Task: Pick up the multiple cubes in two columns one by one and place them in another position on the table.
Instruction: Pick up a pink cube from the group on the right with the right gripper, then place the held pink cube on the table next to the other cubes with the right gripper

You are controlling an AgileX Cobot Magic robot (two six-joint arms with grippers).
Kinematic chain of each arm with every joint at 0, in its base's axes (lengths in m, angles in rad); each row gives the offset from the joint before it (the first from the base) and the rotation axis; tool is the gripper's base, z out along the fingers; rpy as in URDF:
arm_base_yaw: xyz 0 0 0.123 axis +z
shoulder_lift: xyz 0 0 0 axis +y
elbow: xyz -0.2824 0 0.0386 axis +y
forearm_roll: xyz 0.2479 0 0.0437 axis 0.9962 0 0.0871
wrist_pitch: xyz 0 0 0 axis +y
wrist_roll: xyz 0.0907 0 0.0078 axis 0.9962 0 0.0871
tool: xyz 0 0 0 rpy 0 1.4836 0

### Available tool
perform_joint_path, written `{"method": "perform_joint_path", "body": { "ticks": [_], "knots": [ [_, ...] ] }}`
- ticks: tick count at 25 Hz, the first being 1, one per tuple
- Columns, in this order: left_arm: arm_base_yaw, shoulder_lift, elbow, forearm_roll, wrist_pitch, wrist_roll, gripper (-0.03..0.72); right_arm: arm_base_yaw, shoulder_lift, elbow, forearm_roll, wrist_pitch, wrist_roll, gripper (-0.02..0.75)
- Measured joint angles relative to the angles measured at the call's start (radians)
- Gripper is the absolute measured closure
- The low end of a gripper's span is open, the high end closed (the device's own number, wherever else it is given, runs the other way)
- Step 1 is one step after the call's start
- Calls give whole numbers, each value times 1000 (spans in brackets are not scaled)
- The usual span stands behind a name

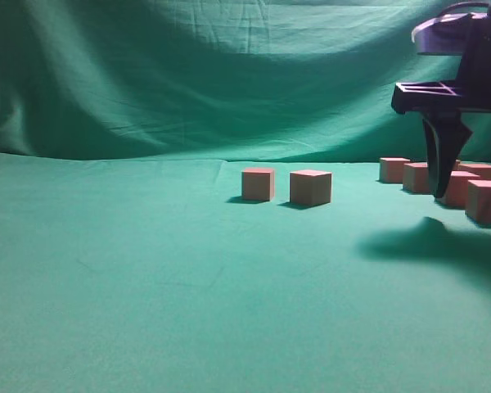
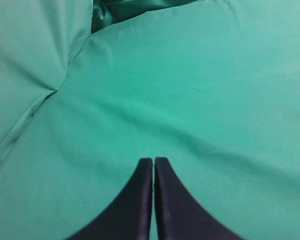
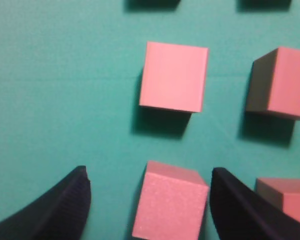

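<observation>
Two pink-tan cubes [image 1: 258, 183] [image 1: 310, 187] stand side by side mid-table on the green cloth table [image 1: 147, 286]. Several more cubes [image 1: 458, 188] cluster at the right, where my right gripper [image 1: 440, 184] hangs down among them. In the right wrist view that gripper [image 3: 150, 177] is open, and one cube [image 3: 170, 207] stands between its fingers, close to the right finger and clear of the left one. Another cube [image 3: 173, 76] lies just beyond it, and two more [image 3: 282, 82] [image 3: 285, 197] sit to the right. My left gripper [image 2: 153, 160] is shut over bare cloth, holding nothing.
A draped green backdrop [image 1: 229, 74] rises behind the table. The cloth shows folds and a seam [image 2: 55, 90] in the left wrist view. The right arm's shadow [image 1: 434, 241] falls in front of the cluster.
</observation>
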Motion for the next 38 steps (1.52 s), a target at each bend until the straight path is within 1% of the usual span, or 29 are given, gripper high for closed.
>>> {"method": "perform_joint_path", "body": {
  "ticks": [1,2,3,6,7,8,11,13,15,17,19,23,26,29,31,34,38],
  "knots": [
    [0,0,0,0,0,0,688,0,4,0,-4,-6,0,239],
    [0,0,0,0,0,0,688,0,10,0,-4,-8,0,291],
    [0,0,0,0,0,0,688,0,12,0,-4,-11,0,319],
    [0,0,0,0,0,0,688,0,21,0,-10,-11,0,482],
    [0,0,0,0,0,0,688,0,21,0,-12,-11,2,500],
    [0,0,0,0,0,0,688,0,21,0,-12,-11,2,489],
    [0,0,0,0,0,0,688,2,7,0,-5,-9,2,489],
    [0,0,0,0,0,0,688,18,-27,-6,31,9,-21,489],
    [0,0,0,0,0,0,688,48,-70,-47,85,59,-68,489],
    [0,0,0,0,0,0,688,92,-93,-126,147,134,-117,489],
    [0,0,0,0,0,0,688,152,-93,-238,183,221,-150,489],
    [0,0,0,0,0,0,688,271,-12,-479,204,365,-163,489],
    [0,0,0,0,0,0,688,330,121,-652,207,473,-165,489],
    [0,0,0,0,0,0,688,363,262,-811,208,555,-165,489],
    [0,0,0,0,0,0,688,378,347,-905,208,567,-165,489],
    [0,0,0,0,0,0,688,382,459,-1016,204,567,-170,489],
    [0,0,0,0,0,0,688,382,552,-1109,173,571,-165,489]
  ]
}}
